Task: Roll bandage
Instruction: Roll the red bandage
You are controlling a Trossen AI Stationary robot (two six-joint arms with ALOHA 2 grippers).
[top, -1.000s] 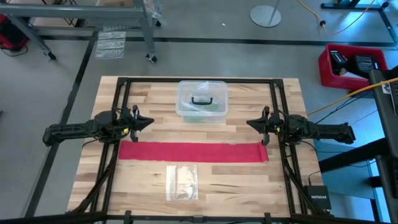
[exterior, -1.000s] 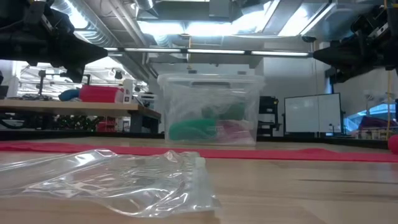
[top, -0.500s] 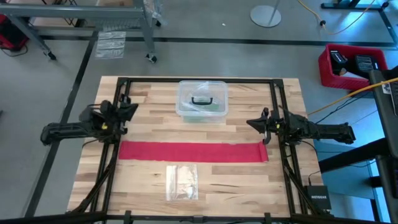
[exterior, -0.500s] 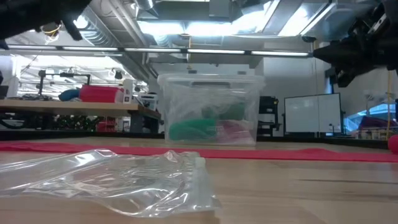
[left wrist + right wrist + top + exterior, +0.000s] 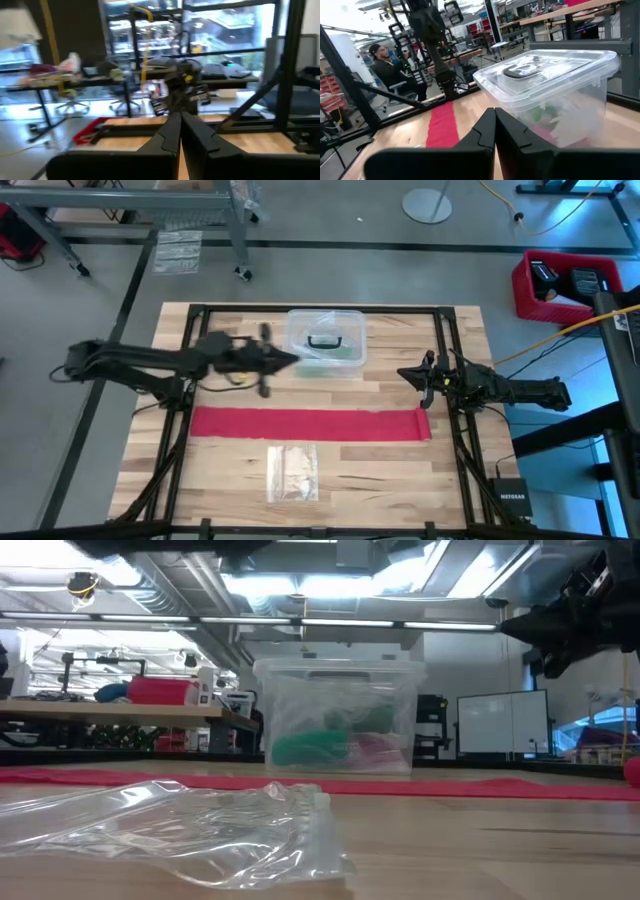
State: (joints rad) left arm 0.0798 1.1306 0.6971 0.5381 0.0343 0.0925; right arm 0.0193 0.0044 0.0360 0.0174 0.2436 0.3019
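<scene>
Left end effector (image 5: 285, 360) sweeps in, fingers together, empty.
Bandage (image 5: 310, 423) lies flat mid-worktop, unrolled; right end effector (image 5: 408, 374) waits closed.

we are in a robotics lab or workshop: the wooden table (image 5: 250, 460) stands on a grey concrete floor (image 5: 330, 275), with a metal-framed workbench (image 5: 120, 215) and a red crate (image 5: 565, 285) of gear close by. behind it we see exposed ceiling ducts (image 5: 170, 580) under strip lights, long benches (image 5: 110, 712) loaded with equipment, a whiteboard (image 5: 500, 725), and a person (image 5: 387, 67) seated in an office chair beside more dark robot frames.
</scene>
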